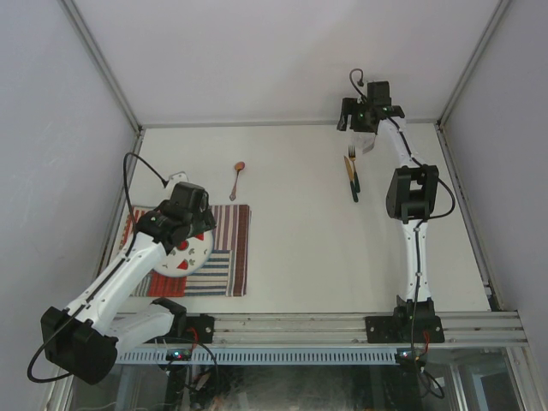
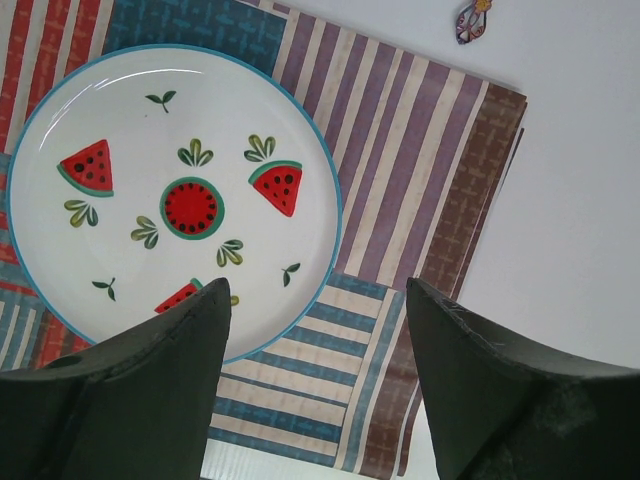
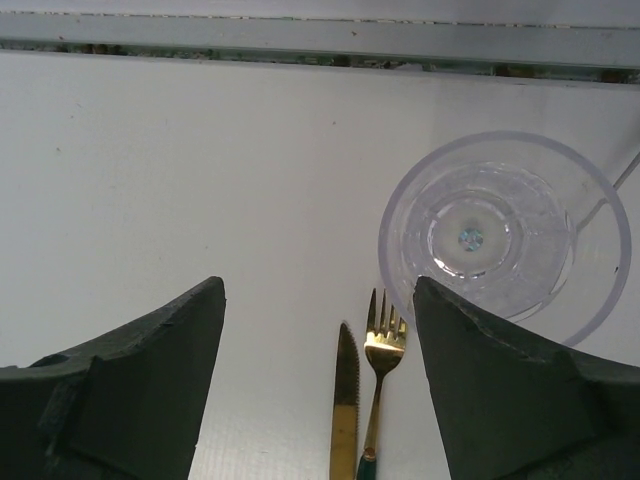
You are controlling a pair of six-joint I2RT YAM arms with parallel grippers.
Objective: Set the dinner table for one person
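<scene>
On the dinner table (image 1: 300, 248) a white plate (image 2: 170, 190) with watermelon pictures lies on a striped placemat (image 2: 420, 180). My left gripper (image 2: 318, 290) hovers open over the plate's rim and the mat, holding nothing. A small spoon (image 1: 238, 180) lies beyond the mat. At the far right a gold knife (image 3: 344, 400) and a gold fork (image 3: 382, 350) with dark green handles lie side by side. A clear glass (image 3: 500, 235) stands just past them. My right gripper (image 3: 320, 285) hangs open above the knife and fork tips, with the glass by its right finger.
An aluminium rail (image 3: 320, 45) runs along the table's far edge, close behind the glass. Side rails (image 1: 467, 214) and grey walls close the table in. The left arm (image 1: 120, 274) reaches over the placemat's near left part.
</scene>
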